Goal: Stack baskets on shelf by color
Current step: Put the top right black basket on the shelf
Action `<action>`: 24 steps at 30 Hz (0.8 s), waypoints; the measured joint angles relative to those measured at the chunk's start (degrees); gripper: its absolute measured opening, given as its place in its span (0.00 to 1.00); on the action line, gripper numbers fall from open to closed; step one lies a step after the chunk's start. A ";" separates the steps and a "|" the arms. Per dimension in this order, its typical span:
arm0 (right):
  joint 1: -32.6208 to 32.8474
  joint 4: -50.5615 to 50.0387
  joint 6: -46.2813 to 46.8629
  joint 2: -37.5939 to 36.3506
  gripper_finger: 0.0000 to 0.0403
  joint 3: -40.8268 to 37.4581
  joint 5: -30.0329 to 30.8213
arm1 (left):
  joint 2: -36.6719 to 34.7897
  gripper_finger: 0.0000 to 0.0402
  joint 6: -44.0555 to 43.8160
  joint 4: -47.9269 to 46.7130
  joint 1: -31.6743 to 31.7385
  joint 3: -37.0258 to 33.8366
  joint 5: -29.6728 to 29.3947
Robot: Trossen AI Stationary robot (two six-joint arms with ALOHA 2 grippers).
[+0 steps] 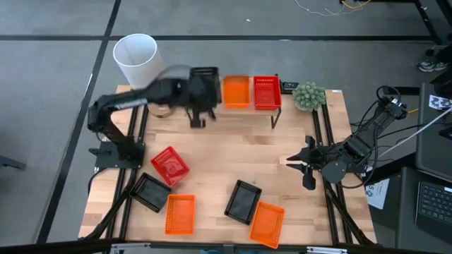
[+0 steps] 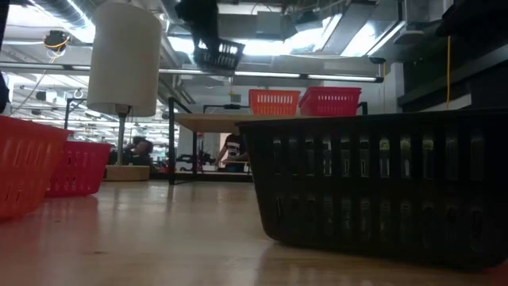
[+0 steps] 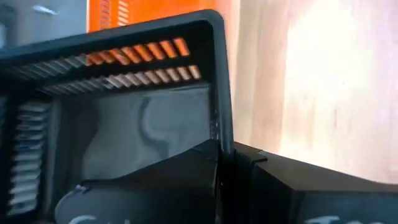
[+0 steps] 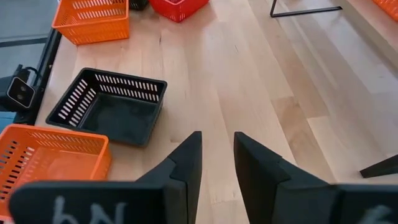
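Observation:
A black basket point(image 1: 205, 76) hangs in the air over the left end of the shelf point(image 1: 244, 109), with my left gripper point(image 1: 195, 89) shut on it. In the low view this basket point(image 2: 219, 54) is tilted and well above the shelf top point(image 2: 214, 121). An orange basket point(image 1: 236, 92) and a red basket point(image 1: 266, 92) stand side by side on the shelf. My right gripper point(image 1: 305, 166) waits open above the table's right side, nothing between its fingers point(image 4: 186, 165). My left gripper holds the black basket by one side wall near a corner point(image 3: 219, 127). One finger point(image 3: 155, 180) is inside the basket and the other point(image 3: 298, 186) outside. The fingers slant down from the table's left. The basket is lifted clear of the shelf and tilted.
Loose on the table's near half: a red basket point(image 1: 169, 164), a black basket point(image 1: 150, 192), an orange basket point(image 1: 179, 214), another black basket point(image 1: 243, 201) and another orange basket point(image 1: 267, 222). A white cylinder point(image 1: 135, 58) stands at the far left, a small plant point(image 1: 309, 95) at the far right.

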 joint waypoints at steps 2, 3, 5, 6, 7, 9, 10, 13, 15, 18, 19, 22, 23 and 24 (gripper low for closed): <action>0.00 -0.09 -0.52 -0.02 0.23 0.00 0.02 | 0.13 0.00 1.82 3.02 6.16 -0.95 9.21; 0.00 -0.08 -0.90 -0.02 0.23 0.00 0.01 | 0.28 0.00 2.46 3.41 8.50 -1.65 11.66; 0.00 -0.08 -1.24 0.00 0.23 0.00 0.02 | 0.34 0.00 4.20 6.40 11.78 -2.90 14.45; 0.00 -0.08 -1.25 -0.01 0.23 0.00 0.02 | 0.28 0.00 5.60 8.16 12.94 -3.28 16.20; 0.00 -0.06 -1.26 -0.02 0.23 0.00 0.02 | 0.18 0.00 6.61 8.68 14.00 -3.76 17.97; 0.00 -0.06 -1.26 -0.02 0.23 0.00 0.02 | 0.14 0.00 7.18 7.77 15.90 -4.95 20.67; 0.00 -0.06 -1.26 -0.02 0.23 0.00 0.02 | 0.20 0.00 7.20 7.86 16.70 -5.87 21.42; 0.00 -0.04 -1.22 -0.02 0.23 0.00 0.02 | 0.18 0.00 7.29 9.10 17.80 -10.26 22.96; 0.00 0.23 -1.25 -0.02 0.23 0.00 0.02 | 0.28 0.00 7.42 10.74 17.47 -12.85 23.64; 0.00 0.31 -1.25 -0.02 0.23 0.00 0.02 | 0.19 0.00 7.40 14.99 16.54 -15.29 24.17; 0.00 0.29 -1.24 -0.02 0.23 0.00 0.02 | 0.20 0.00 7.39 15.90 16.13 -16.04 24.08; 0.00 0.31 -1.26 -0.02 0.23 0.00 0.02 | 0.24 0.00 6.44 16.57 15.03 -16.95 23.34; 0.00 0.31 -1.26 -0.02 0.23 0.00 0.02 | 0.22 0.00 5.25 16.69 14.72 -16.98 23.09; 0.00 0.31 -1.26 -0.02 0.23 0.00 0.03 | 0.22 0.00 3.79 16.67 14.45 -16.99 22.76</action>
